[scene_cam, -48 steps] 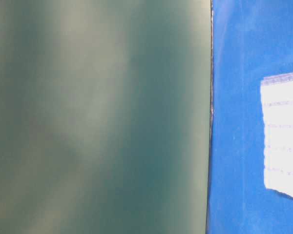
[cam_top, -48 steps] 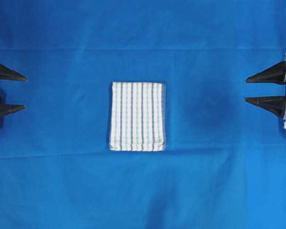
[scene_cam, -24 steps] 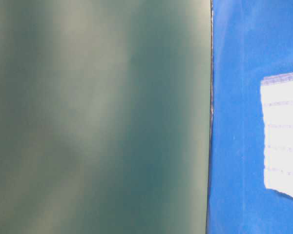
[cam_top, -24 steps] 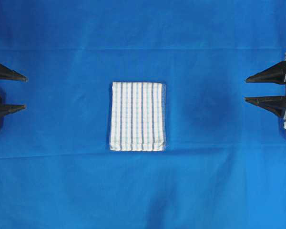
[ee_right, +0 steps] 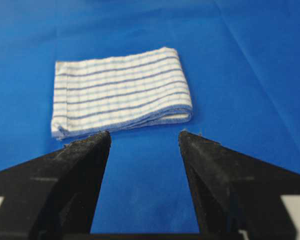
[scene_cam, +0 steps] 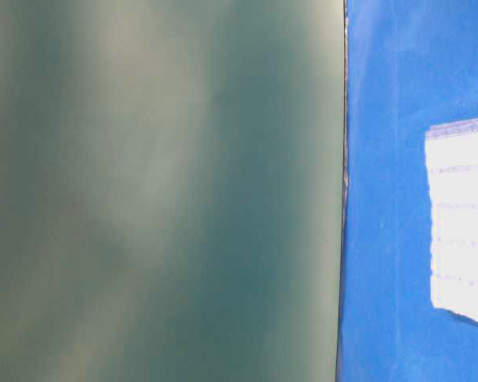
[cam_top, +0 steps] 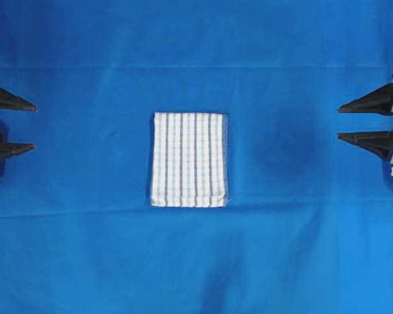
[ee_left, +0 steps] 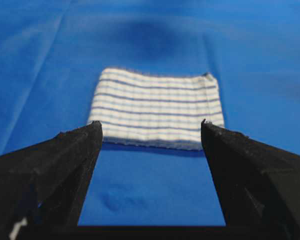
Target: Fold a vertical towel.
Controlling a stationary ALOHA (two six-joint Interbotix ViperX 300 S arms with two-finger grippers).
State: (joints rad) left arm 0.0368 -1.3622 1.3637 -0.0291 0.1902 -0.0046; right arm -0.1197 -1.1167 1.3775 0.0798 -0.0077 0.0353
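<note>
Folded towel (cam_top: pixel 189 159) lying flat at the centre of the blue cloth (cam_top: pixel 196 39), stripes running twelve to six. Left gripper (cam_top: pixel 35 127) parked out at nine o'clock, fingers spread wide, nothing between them. Right gripper (cam_top: pixel 338 123) out at three o'clock, likewise gaping and empty. Both well apart from the towel.

A robot lab bench is showing here: a plain blue cloth (cam_top: pixel 196 261) is covering the whole work surface, and two black robot arms are reaching in from opposite edges.
</note>
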